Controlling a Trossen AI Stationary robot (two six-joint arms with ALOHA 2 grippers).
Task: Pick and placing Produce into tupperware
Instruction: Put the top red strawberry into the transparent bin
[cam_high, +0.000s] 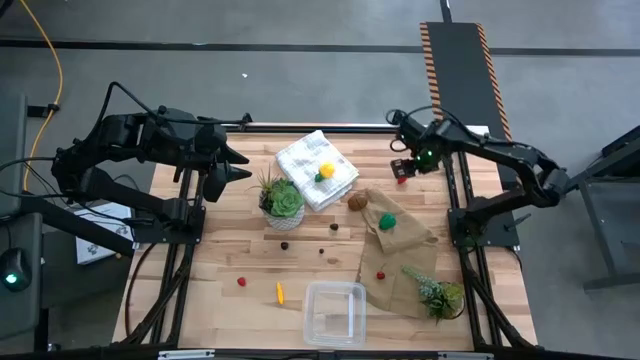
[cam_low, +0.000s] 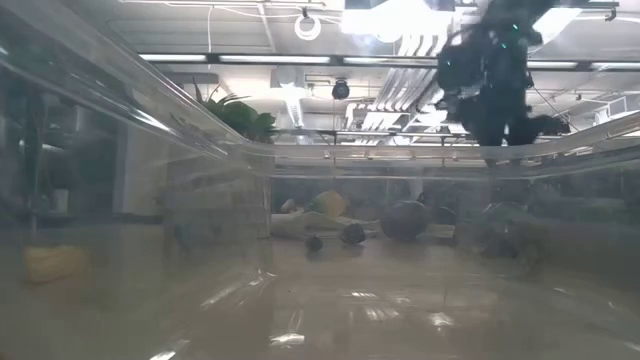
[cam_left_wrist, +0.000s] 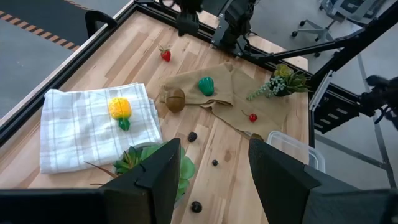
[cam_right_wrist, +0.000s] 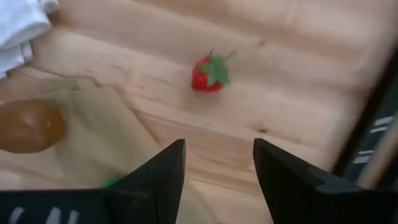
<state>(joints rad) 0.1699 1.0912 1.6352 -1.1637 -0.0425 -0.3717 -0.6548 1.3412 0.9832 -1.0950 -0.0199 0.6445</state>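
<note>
The right gripper (cam_right_wrist: 217, 165), empty with fingers apart, should drop straight over the strawberry (cam_right_wrist: 209, 73) at the table's far right, centring it before closing.

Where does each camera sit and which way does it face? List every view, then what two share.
High view: overhead, straight down on the table; both arms, left pincer and right pincer show.
Low view: table height, level through the tupperware wall; the right arm hangs above.
Left wrist view: on the left arm, across the cloth toward the strawberry and kiwi; own open pincer.
Right wrist view: on the right arm, down at the strawberry; own open pincer.
Shared: both wrist views show strawberry and kiwi.
</note>
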